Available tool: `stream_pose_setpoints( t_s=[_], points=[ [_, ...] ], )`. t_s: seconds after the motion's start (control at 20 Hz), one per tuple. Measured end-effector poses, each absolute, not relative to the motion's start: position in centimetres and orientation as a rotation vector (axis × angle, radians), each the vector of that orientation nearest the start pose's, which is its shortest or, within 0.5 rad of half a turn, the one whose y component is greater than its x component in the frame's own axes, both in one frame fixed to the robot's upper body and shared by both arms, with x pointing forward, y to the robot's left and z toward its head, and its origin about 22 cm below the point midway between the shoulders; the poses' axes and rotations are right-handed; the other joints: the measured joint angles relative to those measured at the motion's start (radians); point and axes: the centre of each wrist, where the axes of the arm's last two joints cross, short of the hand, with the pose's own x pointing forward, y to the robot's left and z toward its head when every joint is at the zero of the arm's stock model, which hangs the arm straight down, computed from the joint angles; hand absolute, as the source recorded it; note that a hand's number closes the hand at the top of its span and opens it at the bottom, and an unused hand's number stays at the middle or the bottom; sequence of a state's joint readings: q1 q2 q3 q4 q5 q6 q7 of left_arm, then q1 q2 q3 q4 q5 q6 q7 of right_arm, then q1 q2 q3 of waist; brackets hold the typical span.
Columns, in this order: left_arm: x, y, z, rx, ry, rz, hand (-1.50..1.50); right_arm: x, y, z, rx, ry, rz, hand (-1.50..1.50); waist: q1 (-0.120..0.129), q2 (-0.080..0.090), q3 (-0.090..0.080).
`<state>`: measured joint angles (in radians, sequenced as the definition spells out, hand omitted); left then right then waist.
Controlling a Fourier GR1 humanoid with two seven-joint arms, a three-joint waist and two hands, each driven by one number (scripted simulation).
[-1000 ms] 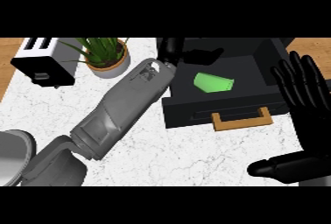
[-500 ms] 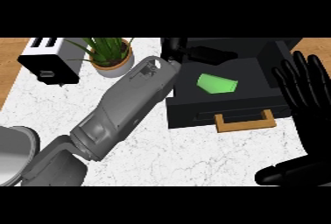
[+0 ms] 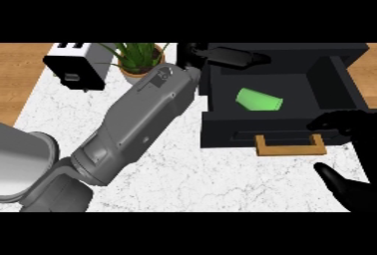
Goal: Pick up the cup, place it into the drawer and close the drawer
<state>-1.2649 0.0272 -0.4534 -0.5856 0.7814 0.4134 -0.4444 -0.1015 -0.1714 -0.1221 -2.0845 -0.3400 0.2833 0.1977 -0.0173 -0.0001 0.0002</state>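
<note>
The green cup (image 3: 259, 99) lies on its side inside the open black drawer (image 3: 221, 134), which has a wooden handle (image 3: 289, 148) on its front. My left forearm stretches across the counter, and my left hand (image 3: 228, 56) hovers open over the drawer's back edge, apart from the cup. At the view's right, my right hand (image 3: 346, 124) is open; its fingers bend down against the drawer front just right of the handle, and its thumb sticks out below.
A toaster (image 3: 74, 67) and a potted plant (image 3: 136, 57) stand at the back left of the white marble counter (image 3: 184, 174). A grey round metal vessel (image 3: 18, 164) shows at the left edge.
My right hand has come down from its upright pose, and its fingers now reach the drawer front by the handle. The left arm has shifted left, towards the plant, and the cup has stayed put.
</note>
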Motion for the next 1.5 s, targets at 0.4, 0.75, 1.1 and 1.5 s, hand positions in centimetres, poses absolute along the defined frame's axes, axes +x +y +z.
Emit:
stream_pose_setpoints(
  t_s=[0.4,0.75,1.1,1.5],
  points=[
    [41.5,7.8,14.1,-0.294,-1.930,0.070,-1.50,21.2,-27.1,15.3,0.146,-1.942,0.489,1.50,0.042,-0.011,-0.001],
    [38.2,15.1,11.8,-0.274,-1.904,0.126,-1.50,21.3,-26.9,14.3,0.037,-1.866,0.588,1.50,0.053,-0.011,0.000],
    [34.6,21.0,10.3,-0.270,-1.885,0.165,-1.50,22.8,-25.4,12.3,-0.094,-1.821,0.744,1.50,0.048,-0.004,0.000],
    [31.1,26.1,8.0,-0.265,-1.885,0.163,-1.50,24.6,-24.5,9.1,-0.319,-1.739,1.079,1.50,0.046,0.000,0.000]
  ],
)
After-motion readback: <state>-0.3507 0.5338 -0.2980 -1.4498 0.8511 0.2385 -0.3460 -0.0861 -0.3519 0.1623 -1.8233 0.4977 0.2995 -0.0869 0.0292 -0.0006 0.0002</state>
